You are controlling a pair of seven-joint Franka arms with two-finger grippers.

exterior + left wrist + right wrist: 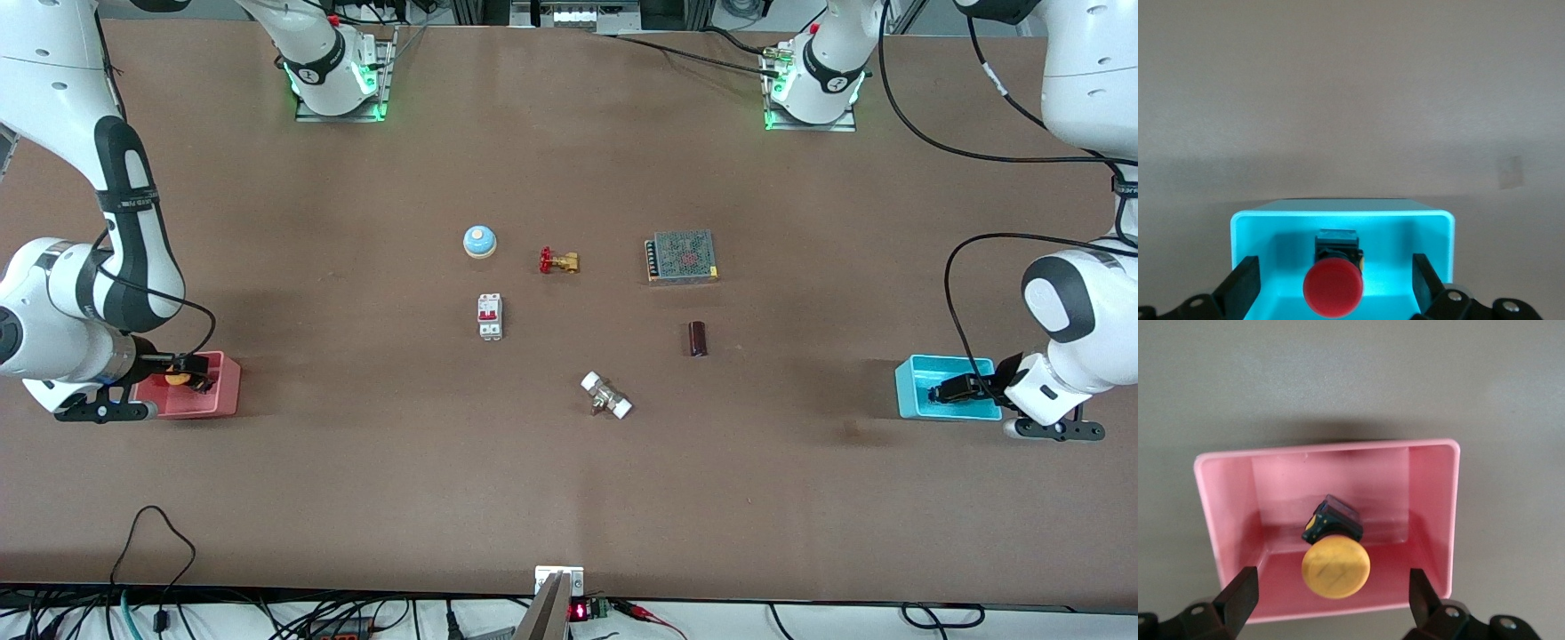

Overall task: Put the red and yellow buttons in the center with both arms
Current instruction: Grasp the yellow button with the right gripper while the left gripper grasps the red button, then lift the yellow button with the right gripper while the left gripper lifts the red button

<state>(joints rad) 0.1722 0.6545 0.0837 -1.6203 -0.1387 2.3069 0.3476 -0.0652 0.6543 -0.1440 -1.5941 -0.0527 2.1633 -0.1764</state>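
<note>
The red button (1333, 288) lies in the cyan bin (1338, 216) at the left arm's end of the table. My left gripper (1336, 283) is open over that bin, its fingers (1245, 283) wide on either side of the red cap and not touching it. In the front view this gripper (965, 388) hides the red button. The yellow button (1335, 569) lies in the pink bin (1325, 447) at the right arm's end. My right gripper (1331, 595) is open over it, fingers (1239, 592) apart from the cap. The front view shows the yellow cap (178, 378) under the right gripper (191, 380).
On the brown tabletop (569, 480) between the bins stand a blue-and-white bell (479, 240), a brass valve (559, 261), a white circuit breaker (490, 316), a metal power supply (682, 256), a dark cylinder (698, 339) and a white-ended fitting (606, 396).
</note>
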